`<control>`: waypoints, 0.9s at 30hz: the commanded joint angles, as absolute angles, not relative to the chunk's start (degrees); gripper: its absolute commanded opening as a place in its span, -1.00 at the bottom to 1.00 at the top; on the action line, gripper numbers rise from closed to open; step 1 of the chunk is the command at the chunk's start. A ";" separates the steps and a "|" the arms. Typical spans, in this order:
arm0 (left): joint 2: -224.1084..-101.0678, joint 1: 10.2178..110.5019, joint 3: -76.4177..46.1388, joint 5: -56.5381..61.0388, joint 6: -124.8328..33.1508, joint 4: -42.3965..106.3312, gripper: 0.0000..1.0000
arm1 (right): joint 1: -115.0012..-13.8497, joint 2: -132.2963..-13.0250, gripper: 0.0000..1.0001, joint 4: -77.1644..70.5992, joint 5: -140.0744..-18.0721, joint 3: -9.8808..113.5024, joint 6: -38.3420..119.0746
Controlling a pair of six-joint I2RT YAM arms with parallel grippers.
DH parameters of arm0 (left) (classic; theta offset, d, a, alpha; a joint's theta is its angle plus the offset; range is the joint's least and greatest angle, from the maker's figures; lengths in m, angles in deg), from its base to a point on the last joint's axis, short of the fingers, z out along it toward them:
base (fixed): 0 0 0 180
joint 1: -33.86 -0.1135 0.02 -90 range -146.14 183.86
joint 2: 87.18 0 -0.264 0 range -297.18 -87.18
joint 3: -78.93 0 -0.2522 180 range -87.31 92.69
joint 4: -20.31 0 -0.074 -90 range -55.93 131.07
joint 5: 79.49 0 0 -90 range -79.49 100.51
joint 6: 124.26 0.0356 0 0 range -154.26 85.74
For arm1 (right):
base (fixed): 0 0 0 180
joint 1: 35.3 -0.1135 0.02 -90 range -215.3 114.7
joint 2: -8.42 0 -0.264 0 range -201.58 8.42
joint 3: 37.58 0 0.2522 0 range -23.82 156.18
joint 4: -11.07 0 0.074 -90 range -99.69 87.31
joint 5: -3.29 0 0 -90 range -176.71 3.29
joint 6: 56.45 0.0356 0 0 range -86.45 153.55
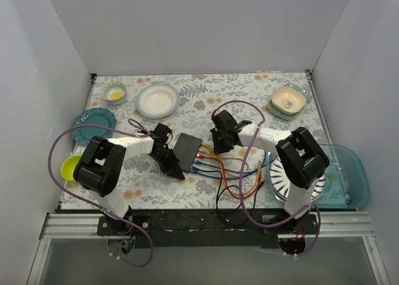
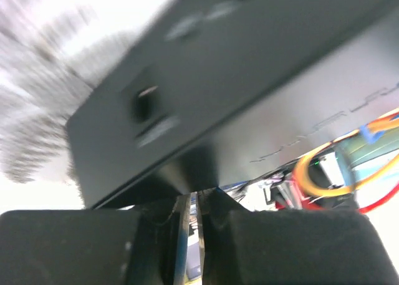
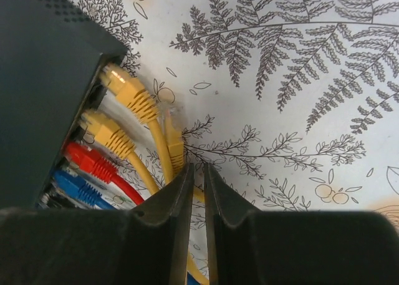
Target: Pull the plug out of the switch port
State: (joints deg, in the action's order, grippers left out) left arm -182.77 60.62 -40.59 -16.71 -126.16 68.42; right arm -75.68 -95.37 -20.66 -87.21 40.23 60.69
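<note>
- The switch [image 1: 187, 150] lies near the middle of the table on the fern-print cloth [image 3: 299, 79], between the two arms; its socket edge faces right, and the coloured cables fan out from it toward the near right.
- The pull itself looks done; in the right wrist view one yellow plug [image 3: 174, 126] lies loose on the cloth just beside the socket row, its clear tip pointing away from any port and touching none.
- The right gripper [image 3: 196, 179] has its fingers pressed almost together on that plug's yellow cable [image 3: 198, 196], just behind the boot.
- Two other yellow plugs [image 3: 128, 91], a red plug [image 3: 90, 161] and a blue plug [image 3: 78, 188] sit in their sockets; what seems left is only to let go and clear the arm.
- The left gripper [image 2: 194, 216] sits at the switch's near left edge, fingers close together with a sliver of gap; whether they nip the box or only brace against it cannot be told.
- The left wrist view is badly blurred and almost filled by the black box; the emptied socket is hidden behind the seated plugs; the top view is too small to show the freed plug.
</note>
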 commanded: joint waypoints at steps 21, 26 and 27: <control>-192.24 50.12 -17.96 0.39 -122.59 68.61 -0.70 | -80.48 -89.77 -0.55 -31.08 -86.09 42.54 63.61; -181.24 49.42 -22.88 7.60 -122.85 72.12 -0.64 | -72.41 -82.72 -0.53 -26.00 -87.34 41.91 64.14; -179.48 49.42 -23.58 8.92 -123.29 72.48 -0.63 | -71.17 -83.42 -0.53 -25.46 -87.07 43.22 64.14</control>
